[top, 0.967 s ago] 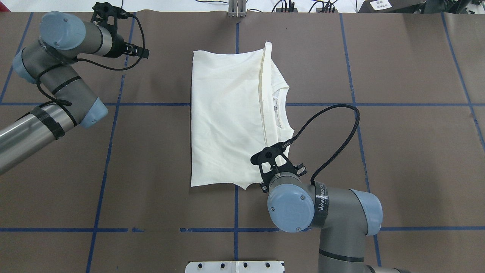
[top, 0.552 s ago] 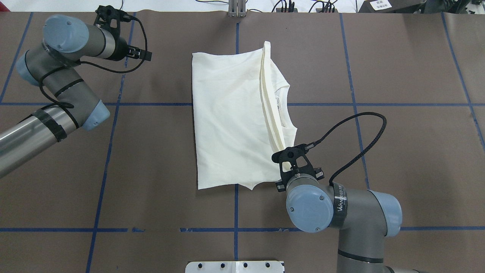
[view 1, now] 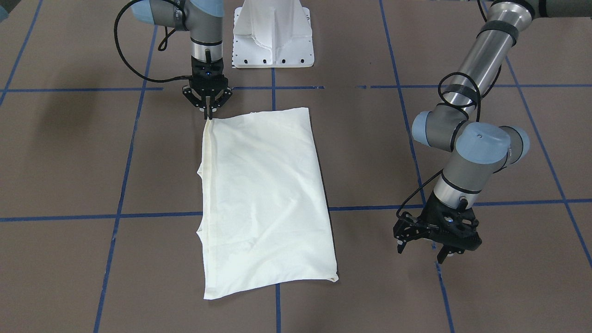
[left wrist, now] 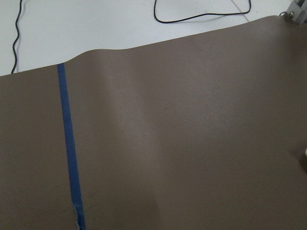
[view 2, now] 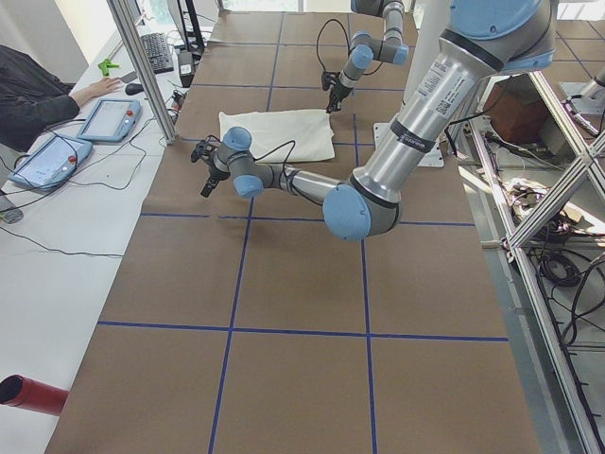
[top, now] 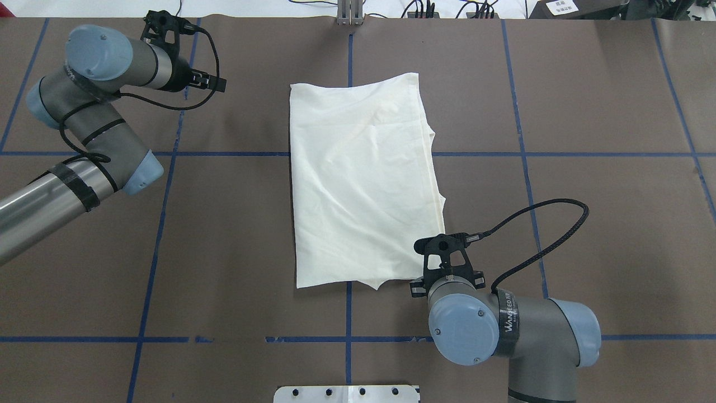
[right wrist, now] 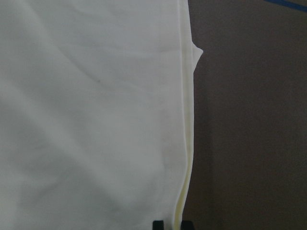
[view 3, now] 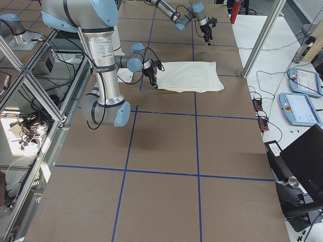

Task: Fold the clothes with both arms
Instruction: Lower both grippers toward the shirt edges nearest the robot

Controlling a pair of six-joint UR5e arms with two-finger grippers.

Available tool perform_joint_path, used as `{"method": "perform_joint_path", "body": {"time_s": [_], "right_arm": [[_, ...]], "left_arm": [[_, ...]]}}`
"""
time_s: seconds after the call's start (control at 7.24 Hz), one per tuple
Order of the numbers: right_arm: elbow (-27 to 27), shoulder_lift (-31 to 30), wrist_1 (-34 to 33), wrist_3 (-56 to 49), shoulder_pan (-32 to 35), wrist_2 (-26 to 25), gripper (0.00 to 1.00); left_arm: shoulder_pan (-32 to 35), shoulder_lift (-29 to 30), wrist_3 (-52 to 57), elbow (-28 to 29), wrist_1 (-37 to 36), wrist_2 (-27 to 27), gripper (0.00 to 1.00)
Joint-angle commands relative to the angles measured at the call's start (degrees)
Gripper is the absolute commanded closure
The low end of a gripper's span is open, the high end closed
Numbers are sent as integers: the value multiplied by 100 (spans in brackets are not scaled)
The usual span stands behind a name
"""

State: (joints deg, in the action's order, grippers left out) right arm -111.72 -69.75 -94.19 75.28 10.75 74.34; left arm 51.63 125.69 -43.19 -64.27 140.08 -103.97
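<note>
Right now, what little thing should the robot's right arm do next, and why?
Probably open the right gripper and lift away: it pinches a corner of the folded cream fabric shirt, which already lies flat on the brown table.

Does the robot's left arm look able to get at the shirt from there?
Probably yes: only bare table lies between the left gripper and the nearest edge of the shirt, and the gripper looks open.

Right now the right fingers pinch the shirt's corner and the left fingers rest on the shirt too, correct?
No. The right fingers do pinch a corner of the shirt, but the left fingers hang over the table, off it; the front-facing view shows it.
</note>
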Motion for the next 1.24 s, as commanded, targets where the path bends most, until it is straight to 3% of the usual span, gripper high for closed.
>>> {"method": "perform_joint_path", "body": {"time_s": [0.0, 0.14, 0.28, 0.55, 0.69, 0.83, 0.97, 1.1], "right_arm": [[-121, 75, 24, -65, 355, 123, 0], [-131, 172, 467, -109, 697, 524, 0], [-131, 86, 1359, -40, 918, 972, 0], [-131, -213, 2767, 992, 1026, 1056, 0], [-131, -449, 3349, 1520, 1026, 1047, 0], [-122, -530, 3450, 1899, 1078, 1012, 0], [-96, -531, 3434, 2103, 1165, 994, 0], [-96, -531, 3416, 2201, 1227, 986, 0]], "left_arm": [[-4, 0, -32, -24, 2, 0, 0], [-12, 8, -215, -172, -16, -17, 0], [-117, 8, -556, -313, -68, -261, 0], [-476, -131, -1879, -986, -95, -396, 0], [-1009, -593, -2556, -1957, -138, -352, 0], [-1397, -998, -3251, -2923, -496, -299, 0], [-1993, -1229, -3945, -3673, -995, 214, 0], [-2625, -1292, -4535, -4063, -1461, 829, 0]]}}
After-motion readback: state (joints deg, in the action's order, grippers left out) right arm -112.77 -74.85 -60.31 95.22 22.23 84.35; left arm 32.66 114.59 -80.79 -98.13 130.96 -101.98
